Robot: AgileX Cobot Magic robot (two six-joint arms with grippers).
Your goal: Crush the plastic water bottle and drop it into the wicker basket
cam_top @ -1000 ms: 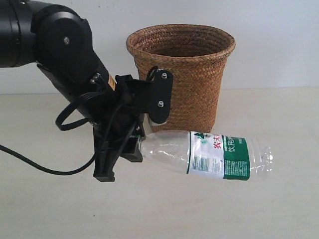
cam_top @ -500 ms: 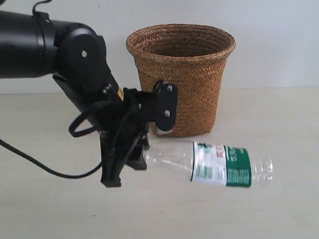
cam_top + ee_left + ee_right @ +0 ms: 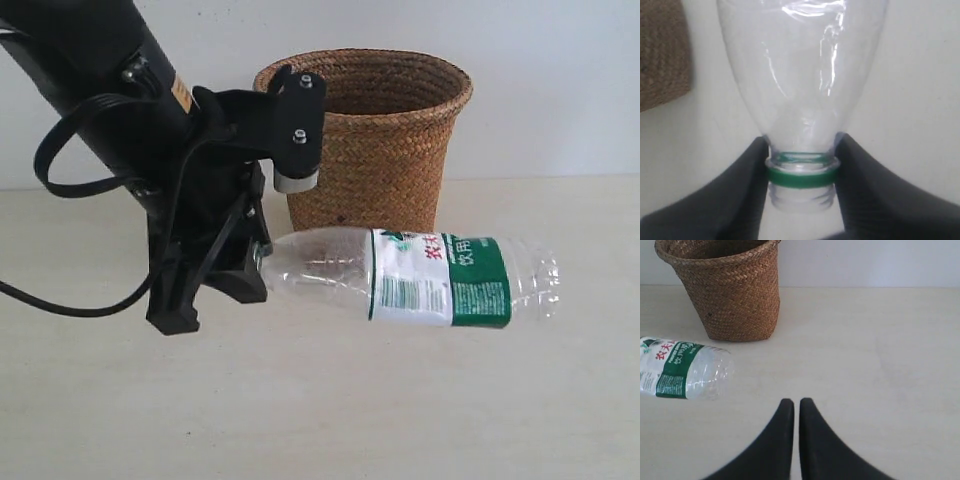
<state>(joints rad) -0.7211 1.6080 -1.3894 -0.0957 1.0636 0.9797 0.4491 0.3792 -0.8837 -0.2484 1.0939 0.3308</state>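
The plastic water bottle [image 3: 420, 278] is clear and ribbed with a white-and-green label. It hangs nearly level above the table, in front of the wicker basket [image 3: 375, 150]. My left gripper [image 3: 258, 262] is shut on its neck. In the left wrist view the two black fingers pinch the bottle [image 3: 802, 75] at the green ring; the left gripper [image 3: 802, 141] leaves the bare threads showing, with no cap on them. The right wrist view shows the bottle's base end [image 3: 682, 371], the basket [image 3: 732, 290] behind it, and my right gripper [image 3: 796, 402] shut on nothing.
The pale table [image 3: 400, 420] runs under the bottle and round the basket, with a white wall behind. A black cable [image 3: 60, 300] loops from the left arm down to the table's left side. A corner of the basket [image 3: 662, 55] shows beside the bottle.
The left arm rose with the bottle and drew back left. The bottle now sits higher and more level. The grip on the neck is unchanged.
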